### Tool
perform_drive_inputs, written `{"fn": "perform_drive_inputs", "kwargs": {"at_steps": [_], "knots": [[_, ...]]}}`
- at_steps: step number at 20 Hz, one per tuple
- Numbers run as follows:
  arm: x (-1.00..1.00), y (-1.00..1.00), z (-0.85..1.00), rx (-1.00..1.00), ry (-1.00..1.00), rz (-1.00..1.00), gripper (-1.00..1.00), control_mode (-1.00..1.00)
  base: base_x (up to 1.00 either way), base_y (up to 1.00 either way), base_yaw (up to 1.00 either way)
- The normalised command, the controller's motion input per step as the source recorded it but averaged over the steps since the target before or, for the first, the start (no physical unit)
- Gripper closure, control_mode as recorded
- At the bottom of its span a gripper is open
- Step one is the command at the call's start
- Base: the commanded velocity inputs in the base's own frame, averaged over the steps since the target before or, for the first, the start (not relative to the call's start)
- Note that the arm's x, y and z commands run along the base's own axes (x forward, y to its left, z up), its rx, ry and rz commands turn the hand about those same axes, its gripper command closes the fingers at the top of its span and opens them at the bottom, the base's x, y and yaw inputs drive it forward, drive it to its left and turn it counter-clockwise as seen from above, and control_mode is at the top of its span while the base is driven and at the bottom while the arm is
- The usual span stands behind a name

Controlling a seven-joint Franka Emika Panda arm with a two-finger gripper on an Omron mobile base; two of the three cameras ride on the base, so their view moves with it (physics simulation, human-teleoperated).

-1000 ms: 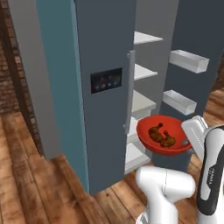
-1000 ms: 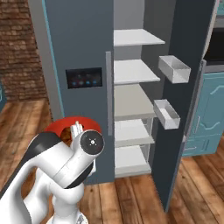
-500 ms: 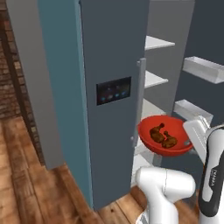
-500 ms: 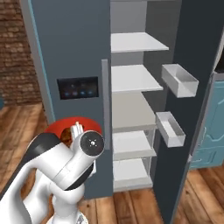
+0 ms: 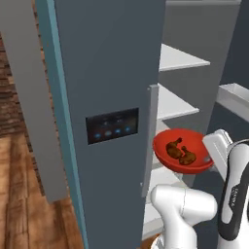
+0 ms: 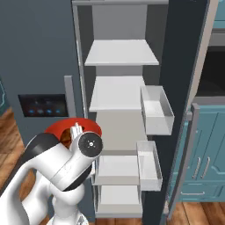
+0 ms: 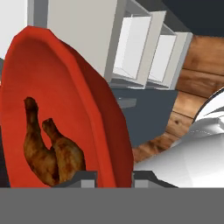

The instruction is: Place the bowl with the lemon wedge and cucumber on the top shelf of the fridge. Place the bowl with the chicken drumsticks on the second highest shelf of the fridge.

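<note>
Jaws hold the red bowl (image 5: 182,151), fridge (image 6: 123,101) now nearer.

We count one red bowl (image 5: 184,151), and inside it two chicken drumsticks (image 7: 49,151) lying side by side. The open fridge (image 6: 123,66) shows five white shelves (image 6: 121,52) stacked one above another, from the top edge down to the bottom. Its open door (image 6: 182,88) carries two clear bins (image 6: 156,110), one above the other. The closed door has one dark control panel (image 5: 112,125).
</note>
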Motion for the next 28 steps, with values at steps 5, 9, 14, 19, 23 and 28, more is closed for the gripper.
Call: {"fn": "perform_drive_inputs", "kwargs": {"at_steps": [5,9,14,19,23,28], "knots": [[0.0,0.0,0.0,0.0,0.0,0.0,1.0,1.0,0.29,-0.17,0.13],[0.0,0.0,0.0,0.0,0.0,0.0,1.0,1.0,0.5,-0.23,0.08],[0.0,0.0,0.0,0.0,0.0,0.0,1.0,1.0,0.51,-0.3,0.0],[0.43,-0.05,-0.14,-0.02,-0.03,-0.15,1.0,-1.0,0.08,-0.06,0.0],[0.59,0.09,-0.44,-0.08,-0.01,-0.24,1.0,-1.0,0.0,0.0,0.0],[-0.25,0.12,-0.13,-0.01,0.0,-0.17,1.0,-1.0,0.0,0.0,0.0]]}}
